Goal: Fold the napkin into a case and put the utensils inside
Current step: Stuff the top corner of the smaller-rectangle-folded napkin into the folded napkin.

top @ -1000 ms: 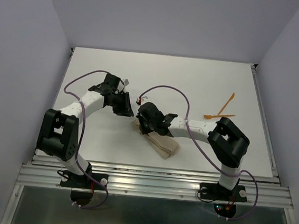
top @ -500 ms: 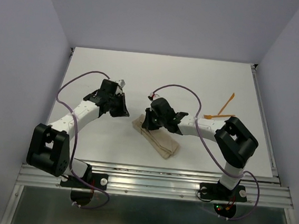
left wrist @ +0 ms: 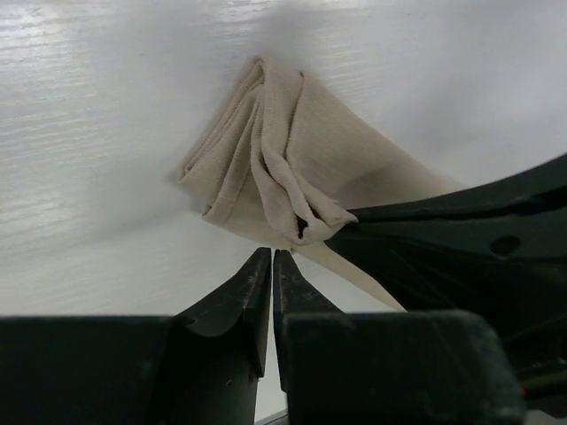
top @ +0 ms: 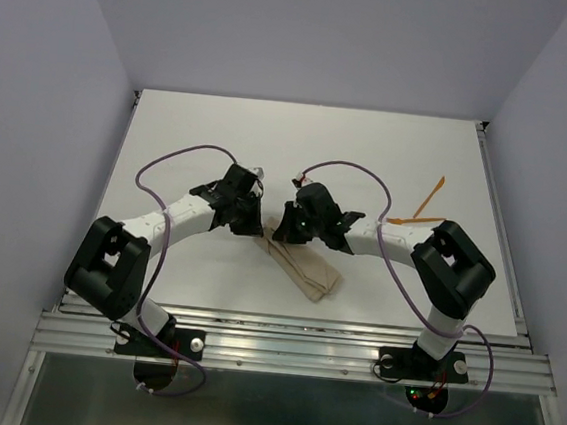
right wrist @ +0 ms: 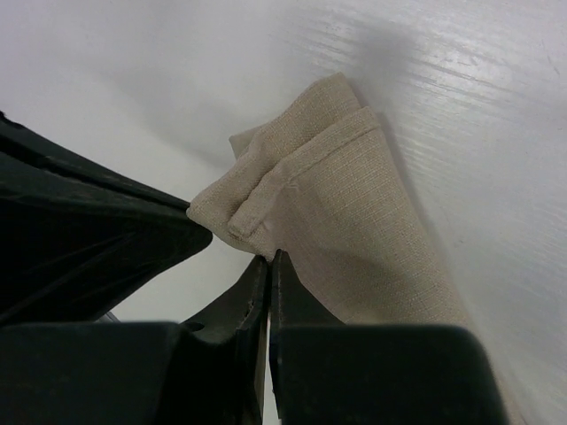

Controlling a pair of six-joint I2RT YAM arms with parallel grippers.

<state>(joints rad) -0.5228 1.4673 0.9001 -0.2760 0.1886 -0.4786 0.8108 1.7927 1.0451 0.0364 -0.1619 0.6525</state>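
Napkin (top: 306, 271): folded into a narrow tan oblong. It lies slantwise on the white table (top: 370, 151), toward the front edge, between the two arms.
Napkin, far-left end: bunched into soft pleats that gather toward the tips of the right gripper (top: 281, 234). This end looks raised a little off the table.
Right gripper: fingers pressed together, nipping the cloth's hem at the bunched end. The rest of the cloth trails away toward the near right.
Left gripper (top: 254, 225): fingers all but together, only a hairline slit, nothing between them.
Left gripper vs napkin: bunched end lies straight ahead of the tips, just beside them. Contact unclear. Right gripper's finger is close alongside.
Utensils (top: 429, 197): two orange sticks at the table's far right, well apart from the napkin and both grippers.
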